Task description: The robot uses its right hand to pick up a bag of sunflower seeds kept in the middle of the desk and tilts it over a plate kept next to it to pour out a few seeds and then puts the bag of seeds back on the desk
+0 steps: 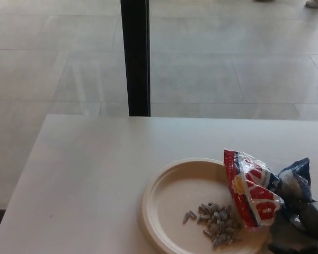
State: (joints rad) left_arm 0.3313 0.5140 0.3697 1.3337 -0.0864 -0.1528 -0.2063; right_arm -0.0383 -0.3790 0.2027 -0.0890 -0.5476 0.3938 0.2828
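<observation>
Over the right edge of the round cream-coloured plate (pixel 169 196), the robot's black right hand (pixel 302 219) grasps the crinkled red, white and blue seed bag (pixel 252 190), tilted mouth-down beside a small pile of grey sunflower seeds (pixel 216 222) on the white desk (pixel 90 169).

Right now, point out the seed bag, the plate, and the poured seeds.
seed bag (pixel 253 193), head view, on its red and white printed side.
plate (pixel 172 193), head view, on the bare inner surface left of the seeds.
poured seeds (pixel 217 225), head view, on the middle of the pile.
</observation>
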